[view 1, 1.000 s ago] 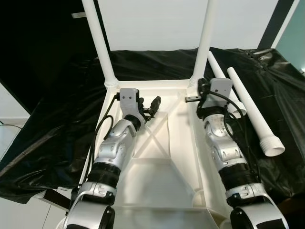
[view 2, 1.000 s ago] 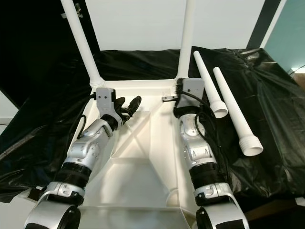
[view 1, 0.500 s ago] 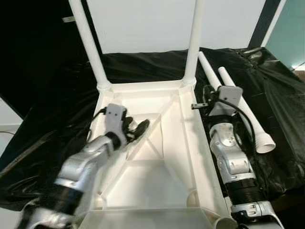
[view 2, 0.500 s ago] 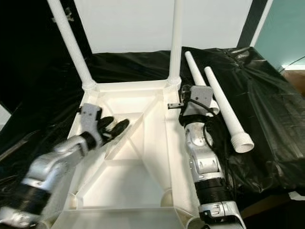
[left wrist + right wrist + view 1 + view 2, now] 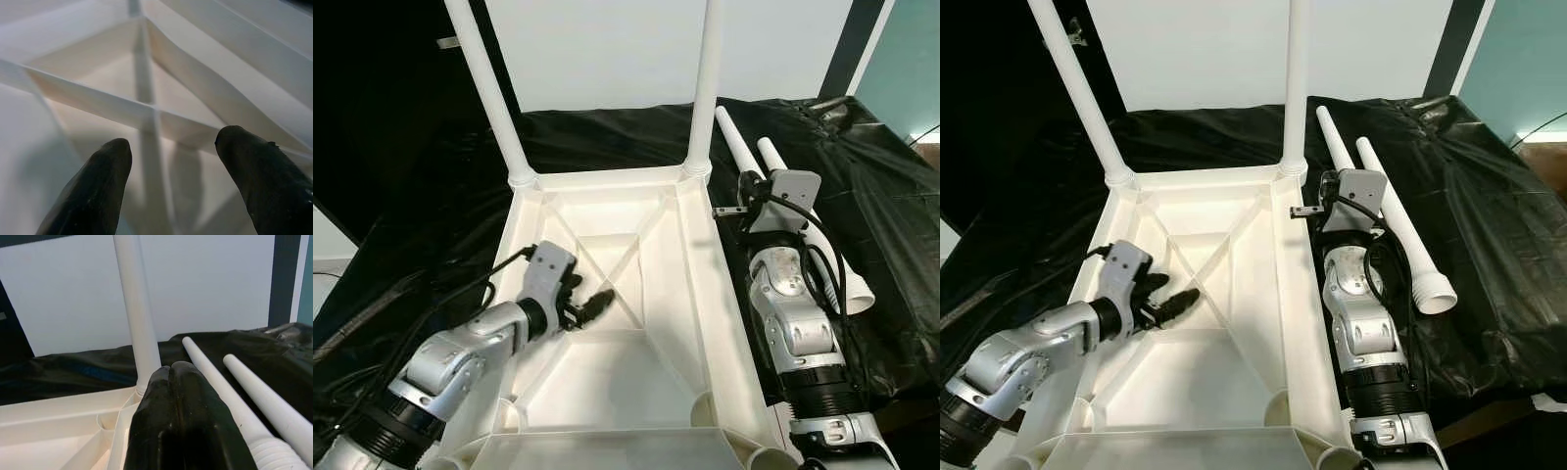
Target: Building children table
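tabletop: white, flipped upside down on a black sheet, ribbed underside facing up with an X of ribs in the middle
fitted legs: two already standing in the far corners, far-left leg and far-right leg, both pointing up
loose legs: two more, inner leg and outer leg, lying side by side on the sheet just right of the tabletop, wide threaded ends toward the robot
left gripper: down inside the tabletop, left of the rib cross, fingers spread apart and holding nothing, ribs right under them
right gripper: fingers pressed together, empty, hanging over the right rim of the tabletop near the far-right leg, loose legs just beside it
near corners: round sockets, no legs in them
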Available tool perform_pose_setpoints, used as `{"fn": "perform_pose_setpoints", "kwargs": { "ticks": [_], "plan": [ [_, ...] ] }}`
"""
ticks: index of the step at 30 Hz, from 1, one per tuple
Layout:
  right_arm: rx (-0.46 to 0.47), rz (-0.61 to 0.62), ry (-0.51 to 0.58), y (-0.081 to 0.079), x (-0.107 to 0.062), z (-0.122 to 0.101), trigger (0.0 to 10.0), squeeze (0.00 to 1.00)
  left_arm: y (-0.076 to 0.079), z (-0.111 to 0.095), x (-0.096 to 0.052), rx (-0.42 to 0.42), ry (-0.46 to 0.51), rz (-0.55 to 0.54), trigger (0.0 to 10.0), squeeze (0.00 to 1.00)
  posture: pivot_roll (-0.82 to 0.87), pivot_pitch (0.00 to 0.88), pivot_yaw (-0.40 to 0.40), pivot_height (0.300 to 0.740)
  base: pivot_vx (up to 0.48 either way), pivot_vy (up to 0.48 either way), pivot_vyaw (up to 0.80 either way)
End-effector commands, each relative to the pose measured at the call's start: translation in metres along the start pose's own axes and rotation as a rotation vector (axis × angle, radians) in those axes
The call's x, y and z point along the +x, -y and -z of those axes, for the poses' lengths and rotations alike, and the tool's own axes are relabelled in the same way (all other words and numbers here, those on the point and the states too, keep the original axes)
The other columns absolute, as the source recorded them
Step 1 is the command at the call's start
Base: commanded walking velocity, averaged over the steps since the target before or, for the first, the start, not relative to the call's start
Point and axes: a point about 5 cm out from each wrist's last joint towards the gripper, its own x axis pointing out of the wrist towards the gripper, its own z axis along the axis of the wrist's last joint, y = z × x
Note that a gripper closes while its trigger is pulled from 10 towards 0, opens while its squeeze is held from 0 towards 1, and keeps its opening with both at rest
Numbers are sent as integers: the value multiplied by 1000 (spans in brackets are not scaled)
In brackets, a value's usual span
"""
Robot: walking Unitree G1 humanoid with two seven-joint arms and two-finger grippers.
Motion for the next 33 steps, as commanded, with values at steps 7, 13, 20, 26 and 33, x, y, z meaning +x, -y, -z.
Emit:
{"fn": "perform_pose_setpoints", "kwargs": {
  "ticks": [7, 13, 20, 26, 33],
  "plan": [
    [-13, 29, 15, 6, 1, -10, 10000, 0, 25, 28, 12, 75, -241, 583, 10000, 0, -106, 14, 69, 740, 0, 0, 0],
    [-9, 39, 47, 7, 4, -23, 10000, 0, 17, 27, 35, 36, -262, 445, 0, 0, -116, 11, 74, 740, 0, 0, 0],
    [2, 31, 53, 3, 3, -28, 10000, 0, -1, 25, 56, 23, -263, 233, 1569, 0, -118, 10, 76, 740, 0, 0, 0],
    [14, 22, 48, -1, 1, -29, 10000, 0, -12, 18, 69, -10, -224, 107, 5529, 0, -114, 11, 78, 740, 0, 0, 0],
    [42, -14, 47, -13, -4, -32, 10000, 0, -22, 13, 88, -82, -173, -33, 8235, 0, -110, 12, 81, 740, 0, 0, 0]
  ]
}}
